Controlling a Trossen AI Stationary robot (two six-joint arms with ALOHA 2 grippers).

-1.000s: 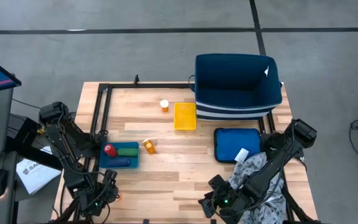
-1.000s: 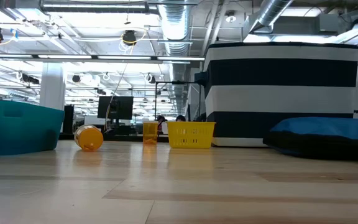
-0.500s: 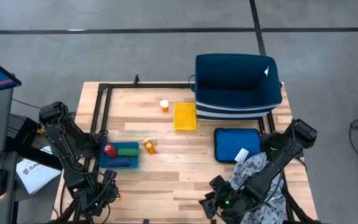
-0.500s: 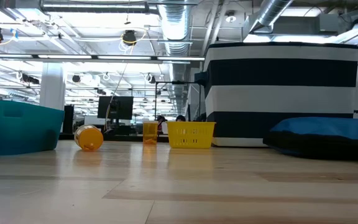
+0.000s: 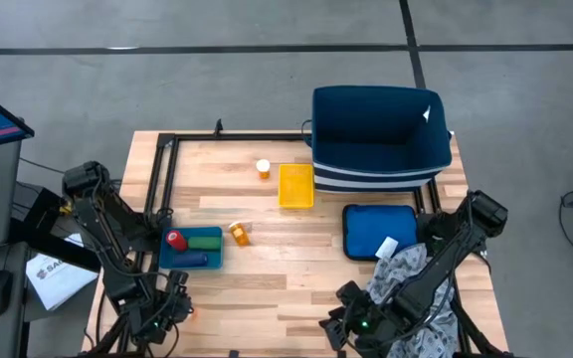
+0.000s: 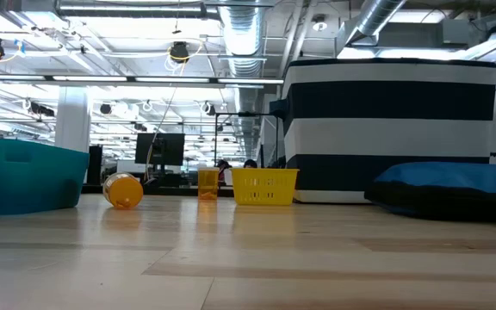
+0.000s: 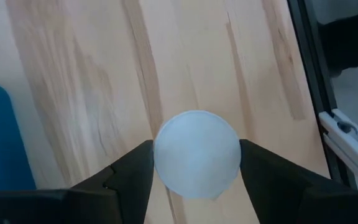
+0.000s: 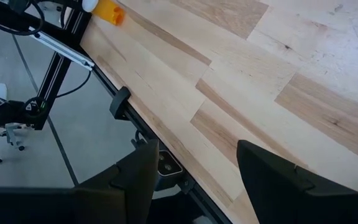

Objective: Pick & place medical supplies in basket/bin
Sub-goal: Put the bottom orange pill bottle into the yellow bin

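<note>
In the left wrist view, my left gripper (image 7: 196,163) is shut on a pill bottle whose round white cap (image 7: 197,163) faces the camera; its body is hidden behind the cap. That gripper (image 5: 174,303) is at the table's near left corner. My right gripper (image 5: 339,323) hovers open over the near edge, touching nothing. One orange pill bottle (image 5: 263,169) stands upright and another (image 5: 239,234) lies on its side. A red cylinder (image 5: 175,240) and a blue cylinder (image 5: 192,260) lie in a teal tray (image 5: 213,259). The grey patterned cloth (image 5: 403,273) lies under the right arm. My left gripper pinches the pill bottle between its two fingers (image 7: 135,171), one on each side of the white cap (image 7: 166,163), coming from above and pointing down at the table. The cap hides the bottle's body, and I cannot tell whether the bottle is lifted or standing.
A small yellow basket (image 5: 295,186) stands mid-table, beside a large blue striped bin (image 5: 381,134) at the far right. A blue pad (image 5: 371,229) with a white item (image 5: 386,246) lies in front of the bin. A green cylinder (image 5: 205,240) lies in the tray. Bare wood spans the near middle.
</note>
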